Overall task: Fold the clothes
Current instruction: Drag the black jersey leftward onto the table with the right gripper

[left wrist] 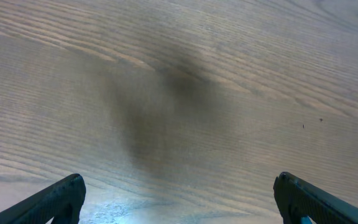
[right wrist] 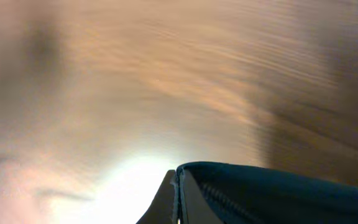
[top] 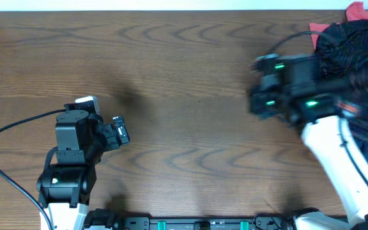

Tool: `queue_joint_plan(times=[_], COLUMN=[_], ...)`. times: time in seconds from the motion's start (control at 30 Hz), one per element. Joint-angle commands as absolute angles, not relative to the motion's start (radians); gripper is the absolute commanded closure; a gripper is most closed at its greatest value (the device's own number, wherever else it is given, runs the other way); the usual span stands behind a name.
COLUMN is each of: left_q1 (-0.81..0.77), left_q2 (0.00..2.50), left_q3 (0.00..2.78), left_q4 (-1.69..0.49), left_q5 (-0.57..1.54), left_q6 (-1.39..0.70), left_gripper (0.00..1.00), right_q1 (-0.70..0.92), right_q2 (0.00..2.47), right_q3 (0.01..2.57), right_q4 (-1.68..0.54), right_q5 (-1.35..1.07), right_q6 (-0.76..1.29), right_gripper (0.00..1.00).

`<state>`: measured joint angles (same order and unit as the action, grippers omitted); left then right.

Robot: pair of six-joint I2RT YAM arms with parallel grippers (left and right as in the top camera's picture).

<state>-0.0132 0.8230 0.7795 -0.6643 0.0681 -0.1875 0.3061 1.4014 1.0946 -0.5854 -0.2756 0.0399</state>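
The black T-shirt [top: 358, 56] is bunched in a dark heap at the far right edge of the wooden table [top: 184, 70], with thin pale lines visible across its folds, and part of it drapes down along the right arm. A scrap of something red [top: 360, 10] pokes out behind the heap at the top corner. The right arm reaches in from the lower right, and its black wrist with small green lights looks smeared in the overhead view, just beside the heap. Seen up close, the right gripper [right wrist: 174, 200] has its tips pressed together, and a fold of dark cloth comes out from between them and runs off to the right, so it is pinching the shirt. Over on the left, well apart from the shirt, the left gripper [top: 117, 131] hangs above bare wood with its fingers [left wrist: 58, 200] spread wide and nothing between them. Its black cable [top: 5, 137] loops across the table beside it.
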Motion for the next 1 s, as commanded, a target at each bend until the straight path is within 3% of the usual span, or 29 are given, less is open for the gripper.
queue_joint_plan(times=[0.0, 0.2, 0.4, 0.43, 0.5, 0.57, 0.7, 0.97], left_q1=[-0.008, -0.008, -0.008, -0.008, -0.008, -0.008, -0.008, -0.008], left_q2=[0.822, 0.822, 0.822, 0.822, 0.822, 0.822, 0.822, 0.976], left_q3=[0.801, 0.801, 0.801, 0.801, 0.801, 0.801, 0.801, 0.801], left_q4=[-0.664, -0.650, -0.636, -0.631, -0.617, -0.600, -0.578, -0.480], left_q5=[0.070, 0.070, 0.070, 0.070, 0.070, 0.071, 0.072, 0.268], left_q6=[-0.201, -0.201, -0.201, -0.200, -0.201, -0.202, -0.292, -0.358], left_gripper=[0.02, 0.02, 0.02, 0.02, 0.02, 0.02, 0.02, 0.02], right_q1=[0.494, 0.768, 0.856, 0.857, 0.848, 0.828, 0.742, 0.461], right_q2=[1.422, 1.489, 1.555, 1.557, 1.554, 1.529, 1.404, 1.154], right_q3=[1.094, 1.094, 1.094, 1.094, 1.094, 1.094, 1.094, 1.094], right_q4=[-0.477, -0.082, 0.007, 0.004, -0.009, -0.029, -0.144, -0.537], right_q5=[-0.382, -0.200, -0.102, -0.100, -0.050, 0.043, 0.252, 0.277], right_q6=[0.022, 0.030, 0.029, 0.028, 0.028, 0.030, 0.083, 0.181], right_gripper=[0.99, 0.99, 0.99, 0.94, 0.32, 0.03, 0.01, 0.01])
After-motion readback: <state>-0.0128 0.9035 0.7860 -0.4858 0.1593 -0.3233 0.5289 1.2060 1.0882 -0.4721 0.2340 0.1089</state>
